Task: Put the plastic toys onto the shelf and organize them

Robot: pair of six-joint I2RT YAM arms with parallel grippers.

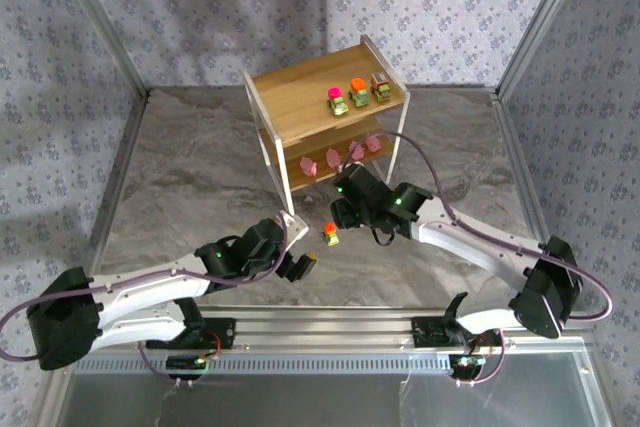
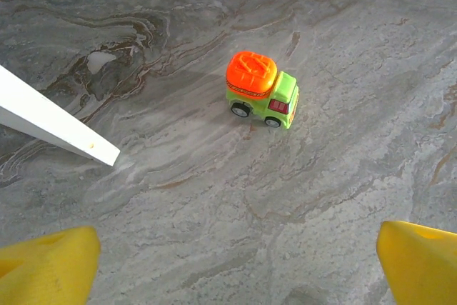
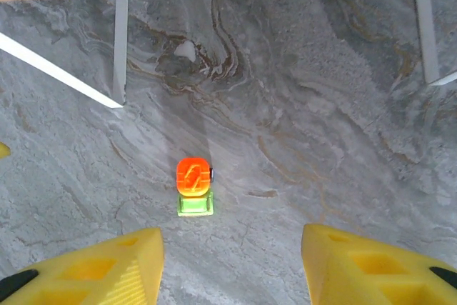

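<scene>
Plastic toys (image 1: 358, 93): you've seven on the shelf (image 1: 300, 97), one orange-topped truck (image 2: 261, 91) to go; left gripper (image 2: 237, 256) and right gripper (image 3: 232, 262) hang open, empty.

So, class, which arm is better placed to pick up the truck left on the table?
Probably the right: the right tool, open, hangs almost straight above the orange-topped truck, close to the shelf. The left tool has the truck farther ahead.

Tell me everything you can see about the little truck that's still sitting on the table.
The truck looks like glossy plastic: lime-green cab and body, a ribbed orange drum on its back, black wheels, a red side window. It stands upright on its wheels on the grey marbled table, just in front of the shelf, touching nothing else.
</scene>
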